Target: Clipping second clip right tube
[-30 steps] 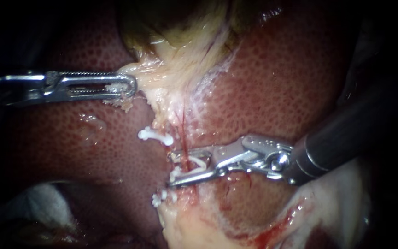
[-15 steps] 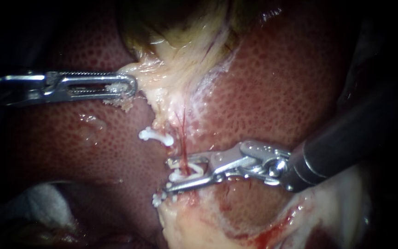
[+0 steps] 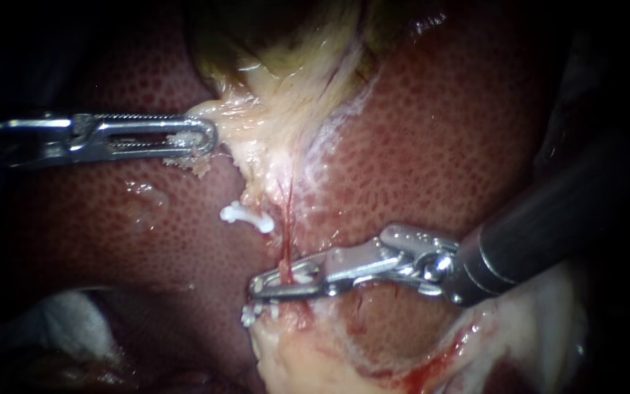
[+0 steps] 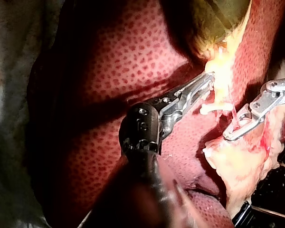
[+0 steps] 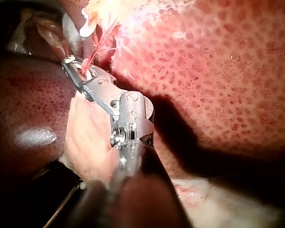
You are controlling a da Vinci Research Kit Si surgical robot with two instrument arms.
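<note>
Clip (image 3: 302, 276), white, straddles thin red tube (image 3: 284, 241).

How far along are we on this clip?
Done: one white clip sits higher up, beside the red tube. In hand: the right instrument is clamped across that tube with a new clip inside. To do: release and withdraw, while the left instrument holds the pale tissue.

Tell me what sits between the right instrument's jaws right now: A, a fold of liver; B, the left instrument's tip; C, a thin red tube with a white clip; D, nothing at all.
C: in the endoscope view the right instrument has its jaws nearly together across the thin red tube, a white clip showing between them.
</note>
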